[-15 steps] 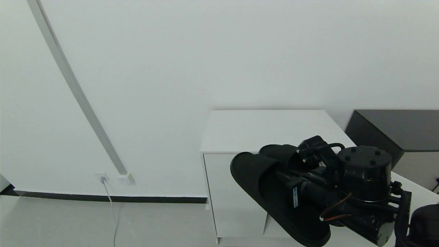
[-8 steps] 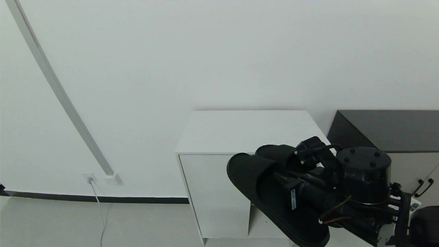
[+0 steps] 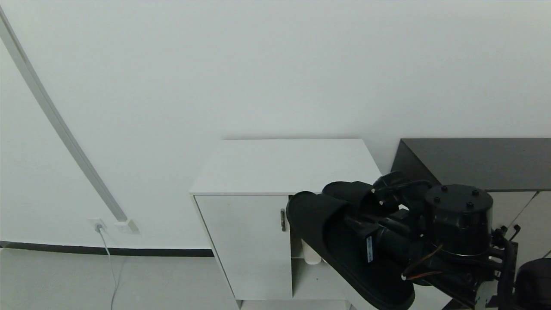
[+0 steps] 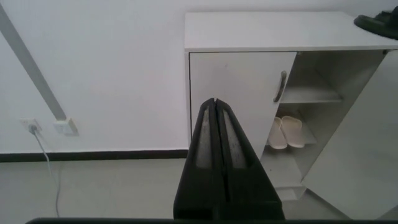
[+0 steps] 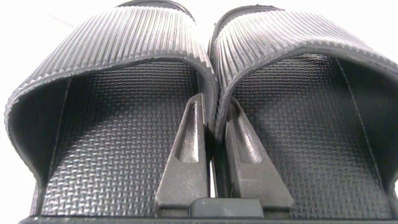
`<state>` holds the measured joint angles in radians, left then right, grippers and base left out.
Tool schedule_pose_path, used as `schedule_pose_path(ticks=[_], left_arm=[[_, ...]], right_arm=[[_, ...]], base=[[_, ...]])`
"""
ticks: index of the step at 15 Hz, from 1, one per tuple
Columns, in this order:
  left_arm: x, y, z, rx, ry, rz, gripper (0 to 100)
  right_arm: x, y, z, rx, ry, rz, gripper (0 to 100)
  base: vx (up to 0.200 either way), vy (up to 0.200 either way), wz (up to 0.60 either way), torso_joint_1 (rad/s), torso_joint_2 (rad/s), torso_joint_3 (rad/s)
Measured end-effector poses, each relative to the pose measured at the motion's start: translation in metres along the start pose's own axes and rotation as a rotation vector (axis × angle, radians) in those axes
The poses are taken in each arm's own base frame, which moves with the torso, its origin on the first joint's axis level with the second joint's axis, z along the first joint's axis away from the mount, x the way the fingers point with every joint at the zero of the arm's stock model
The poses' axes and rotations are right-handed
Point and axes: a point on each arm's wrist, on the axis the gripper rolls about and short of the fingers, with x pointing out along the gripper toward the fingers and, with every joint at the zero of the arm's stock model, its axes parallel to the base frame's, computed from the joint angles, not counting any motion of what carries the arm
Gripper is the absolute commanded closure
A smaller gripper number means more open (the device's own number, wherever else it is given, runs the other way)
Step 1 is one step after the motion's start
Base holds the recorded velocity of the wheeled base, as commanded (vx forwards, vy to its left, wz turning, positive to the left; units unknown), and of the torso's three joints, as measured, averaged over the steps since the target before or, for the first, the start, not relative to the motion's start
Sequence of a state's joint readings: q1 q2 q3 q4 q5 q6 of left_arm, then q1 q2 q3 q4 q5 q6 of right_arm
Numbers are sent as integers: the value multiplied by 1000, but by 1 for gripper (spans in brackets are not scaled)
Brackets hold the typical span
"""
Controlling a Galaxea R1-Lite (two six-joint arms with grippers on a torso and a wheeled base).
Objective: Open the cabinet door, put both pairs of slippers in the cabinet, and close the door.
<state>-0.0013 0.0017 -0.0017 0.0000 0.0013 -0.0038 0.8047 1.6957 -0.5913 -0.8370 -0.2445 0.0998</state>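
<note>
The step in hand looks like putting the second pair away. The cabinet (image 3: 275, 165) has its right door (image 4: 360, 137) swung open and its left door (image 4: 239, 93) shut. A white pair of slippers (image 4: 286, 132) already sits on the low shelf inside. The black slippers (image 3: 327, 224) are up in the air in front of the open side, near it but not in it. The right pincer (image 5: 214, 115) is clenched on them. Its two fingers (image 5: 186, 149) go into the two slippers, one in each, and pinch the inner walls together, so both hang from one grip. The fingers are only a crack apart. The left pincer (image 4: 215, 104) is squeezed tight with nothing in it, and it points at the shut door from well back. Next, I think, the black pair must go through the open side onto a free shelf (image 4: 311, 93). It must not bump the door or the white pair, and only then should the pincer let go.
</note>
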Motion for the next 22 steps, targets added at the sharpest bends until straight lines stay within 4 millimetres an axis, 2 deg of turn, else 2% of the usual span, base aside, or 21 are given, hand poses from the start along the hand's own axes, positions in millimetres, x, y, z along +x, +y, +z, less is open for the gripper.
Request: schedule_pose_path(ticks=[8, 22], left_arm=[[0, 0, 0, 0, 0, 0, 100], [0, 0, 0, 0, 0, 0, 100]], right_arm=[[-5, -2, -11, -61, 4, 2, 100], [-5, -2, -11, -60, 5, 12, 100]], base=[[0, 0, 0, 0, 0, 0], [0, 0, -43, -7, 9, 6]])
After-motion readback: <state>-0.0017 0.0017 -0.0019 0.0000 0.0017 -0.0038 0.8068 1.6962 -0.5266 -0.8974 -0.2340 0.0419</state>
